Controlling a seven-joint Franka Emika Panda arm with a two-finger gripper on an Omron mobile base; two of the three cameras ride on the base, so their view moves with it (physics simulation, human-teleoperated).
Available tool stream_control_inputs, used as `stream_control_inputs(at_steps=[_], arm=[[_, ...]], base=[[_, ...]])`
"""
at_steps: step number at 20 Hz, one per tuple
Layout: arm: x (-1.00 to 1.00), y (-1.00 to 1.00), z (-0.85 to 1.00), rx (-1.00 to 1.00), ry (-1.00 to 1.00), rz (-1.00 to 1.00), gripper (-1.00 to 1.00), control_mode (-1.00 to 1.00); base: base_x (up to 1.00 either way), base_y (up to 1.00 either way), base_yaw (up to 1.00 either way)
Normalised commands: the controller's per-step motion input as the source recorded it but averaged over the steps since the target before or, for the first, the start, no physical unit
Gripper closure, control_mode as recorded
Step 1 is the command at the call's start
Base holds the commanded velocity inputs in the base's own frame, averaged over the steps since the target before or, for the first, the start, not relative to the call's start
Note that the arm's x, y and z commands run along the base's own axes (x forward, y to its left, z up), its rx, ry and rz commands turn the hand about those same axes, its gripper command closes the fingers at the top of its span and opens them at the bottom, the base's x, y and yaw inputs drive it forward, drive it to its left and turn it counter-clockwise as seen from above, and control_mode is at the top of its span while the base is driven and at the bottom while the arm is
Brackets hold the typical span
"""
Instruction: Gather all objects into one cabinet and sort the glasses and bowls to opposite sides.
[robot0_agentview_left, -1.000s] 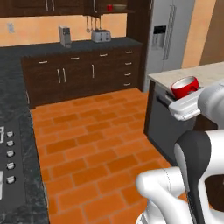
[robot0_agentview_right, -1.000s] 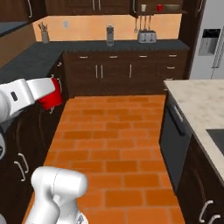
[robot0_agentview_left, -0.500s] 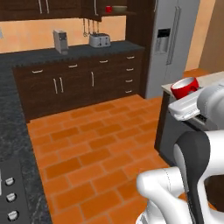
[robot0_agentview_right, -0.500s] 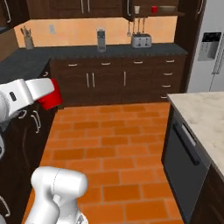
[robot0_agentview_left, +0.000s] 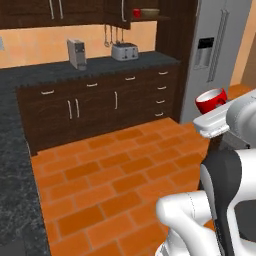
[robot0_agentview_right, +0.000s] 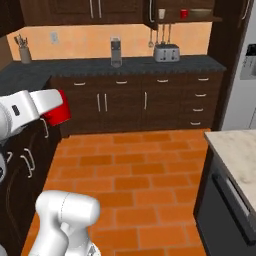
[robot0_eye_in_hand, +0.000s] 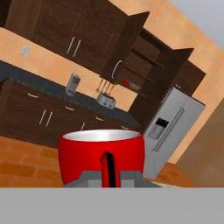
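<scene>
Red cup (robot0_eye_in_hand: 101, 158) hides most of the fingers (robot0_eye_in_hand: 106, 169).

The base has swung toward the cabinet (robot0_agentview_left: 142, 12).

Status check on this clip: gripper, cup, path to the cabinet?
Gripper shut on red cup, carried tilted. Open wall cabinet across the kitchen holds another red cup and bowl. Brick floor between, nothing blocking.

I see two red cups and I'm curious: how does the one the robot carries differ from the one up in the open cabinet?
The carried cup is shut in the jaws, out over the brick floor; the shelf cup stands free in the cabinet. The carried cup has nothing beside it; the shelf cup has a bowl next to it. Both are glossy red, but only the shelf cup is upright.
</scene>
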Motion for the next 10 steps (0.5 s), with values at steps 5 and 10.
stream_control_inputs(at_steps=[5, 10], arm=[[0.00, 0.00, 0.00, 0.00, 0.00, 0.00, 1.00, 1.00], [0.00, 0.00, 0.00, 0.00, 0.00, 0.00, 1.00, 1.00]], base=[[1.00, 0.04, 0.00], [1.00, 0.00, 0.00]])
